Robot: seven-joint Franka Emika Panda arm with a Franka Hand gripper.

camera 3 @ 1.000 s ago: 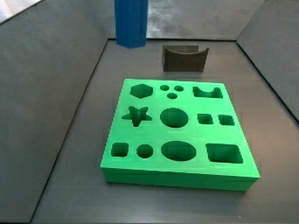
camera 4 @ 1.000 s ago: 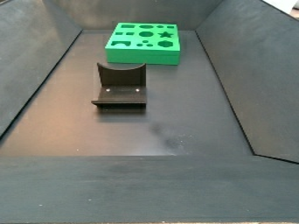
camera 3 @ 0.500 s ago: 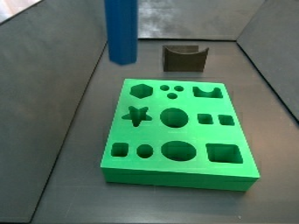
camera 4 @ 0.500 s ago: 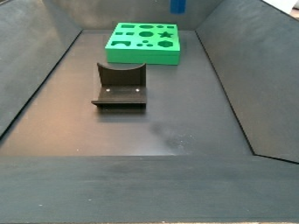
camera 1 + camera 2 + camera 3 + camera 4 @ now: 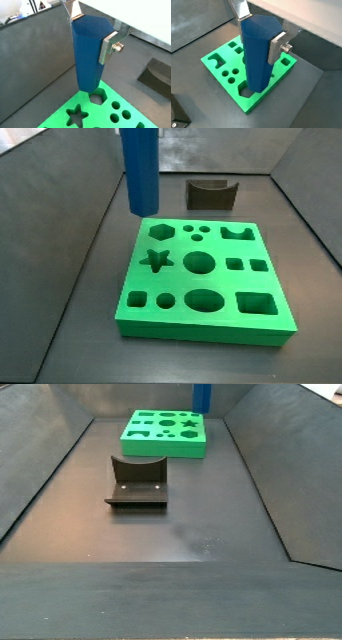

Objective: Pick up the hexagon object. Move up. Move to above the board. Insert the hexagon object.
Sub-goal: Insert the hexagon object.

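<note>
The board [image 5: 203, 278] is a thick, bright green slab, matte, cut with a hexagon hole [image 5: 162, 230], a star, circles and squares. The post [image 5: 90, 55] is a tall, slim, plain blue prism with flat faces and a smooth matte skin. It hangs upright over the board's hexagon-hole corner, its lower end just above that hole in both wrist views, not yet inside it. In a side view the post [image 5: 139, 170] shows over the board's far left corner; in the other side picture only a sliver of it [image 5: 203, 396] appears past the board's far edge.

The gripper [image 5: 260, 27] points straight down above the board, its flat silver fingers [image 5: 276, 46] clamped on the post's upper part from opposite sides.

Beyond the board stands the fixture [image 5: 210, 194], a dark bracket; how near is hard to judge.
</note>
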